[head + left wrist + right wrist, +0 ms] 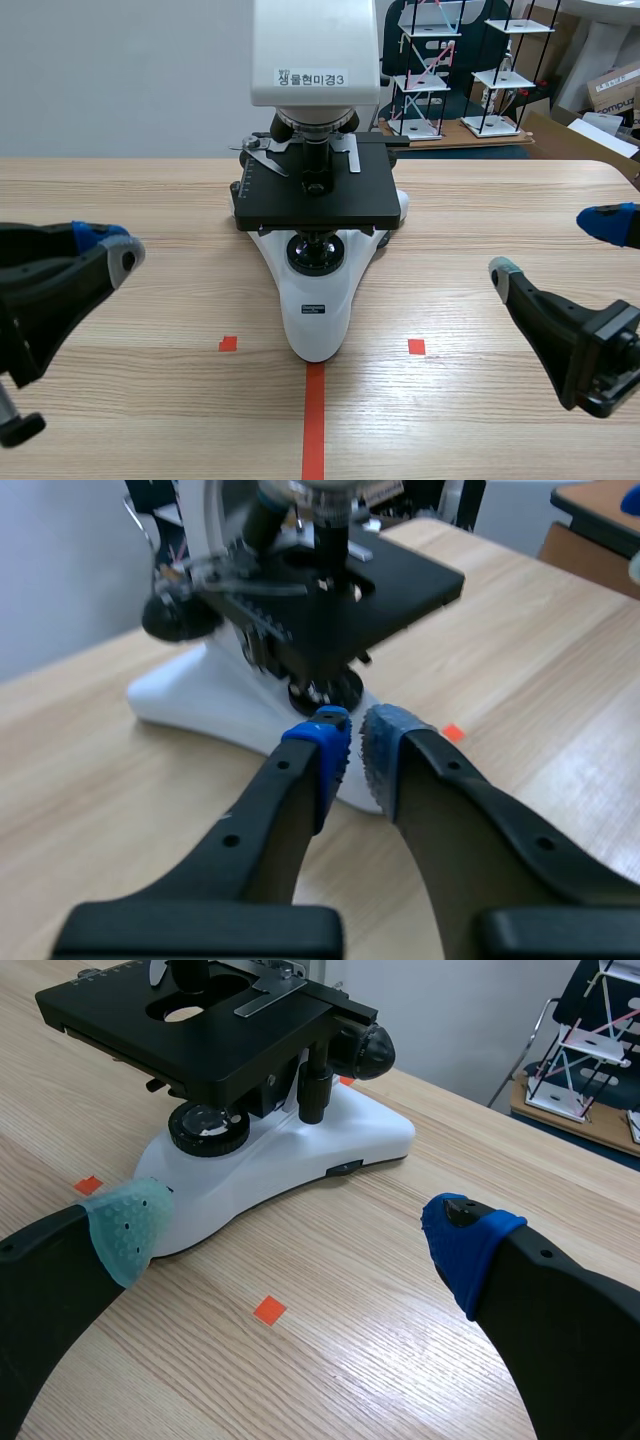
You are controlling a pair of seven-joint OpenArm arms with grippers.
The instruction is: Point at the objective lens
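Observation:
A white microscope [318,300] with a black stage [270,205] stands at the middle of the table. Its objective lens [317,158] hangs over the stage hole, under the white head. My left gripper [112,248] hovers low at the left, shut on nothing, well away from the microscope. In the left wrist view the pads of this gripper [355,742] nearly meet, aimed at the microscope base, with the objective lens [330,540] higher up ahead. My right gripper [556,246] is open at the right. Its wrist view shows the gripper [300,1235] apart from the white base [330,1145].
Orange-red tape marks [314,420] lie in front of the microscope. At the back right stand wire model racks [430,70] and cardboard boxes [615,90]. Bare wooden table lies on both sides of the microscope.

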